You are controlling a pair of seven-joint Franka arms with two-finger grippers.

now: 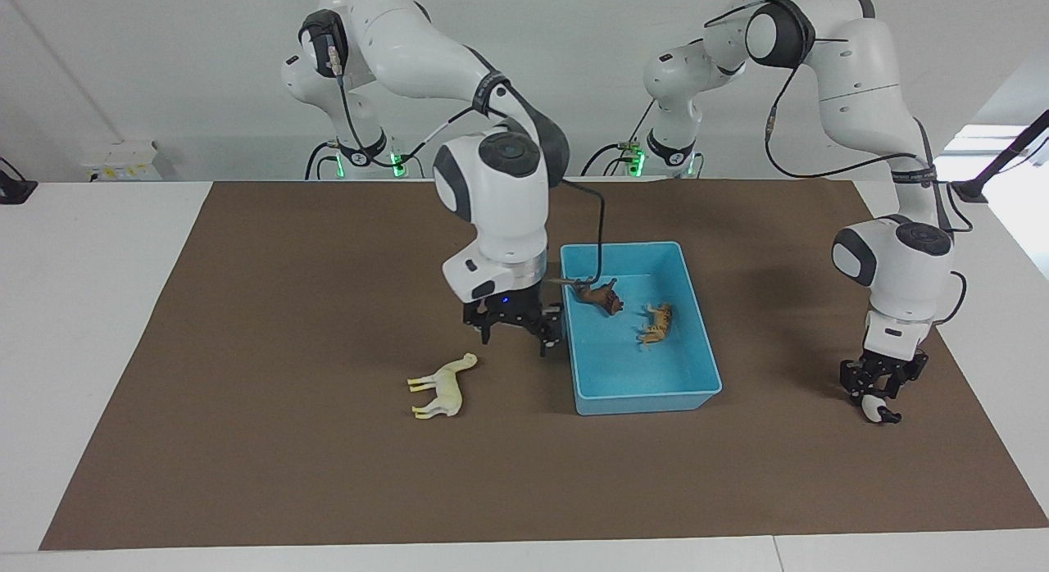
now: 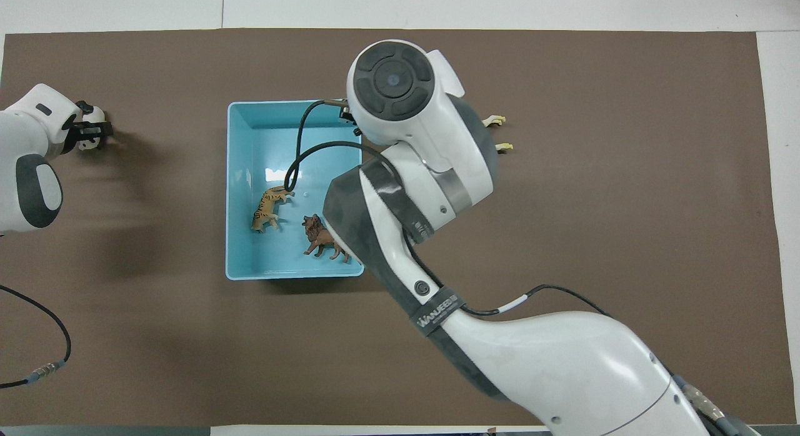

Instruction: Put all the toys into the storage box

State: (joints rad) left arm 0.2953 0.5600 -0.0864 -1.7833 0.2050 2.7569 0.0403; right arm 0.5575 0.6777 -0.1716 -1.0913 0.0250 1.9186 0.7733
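You see the tiger (image 1: 656,323) and lion (image 1: 601,296) lying in the blue box (image 1: 647,396) at frame center. The horse (image 1: 440,388) lies lower left, under your released right gripper (image 1: 515,334). Lower right, your left gripper (image 1: 878,406) grasps the panda (image 1: 877,410).

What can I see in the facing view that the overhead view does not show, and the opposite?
Only the facing view shows the whole cream horse on the mat and the right gripper, raised beside the blue storage box; overhead, the arm hides both except the horse's hooves. Only the facing view shows the box floor almost unobstructed. Both show the tiger and lion inside the box, and the left gripper at the panda.
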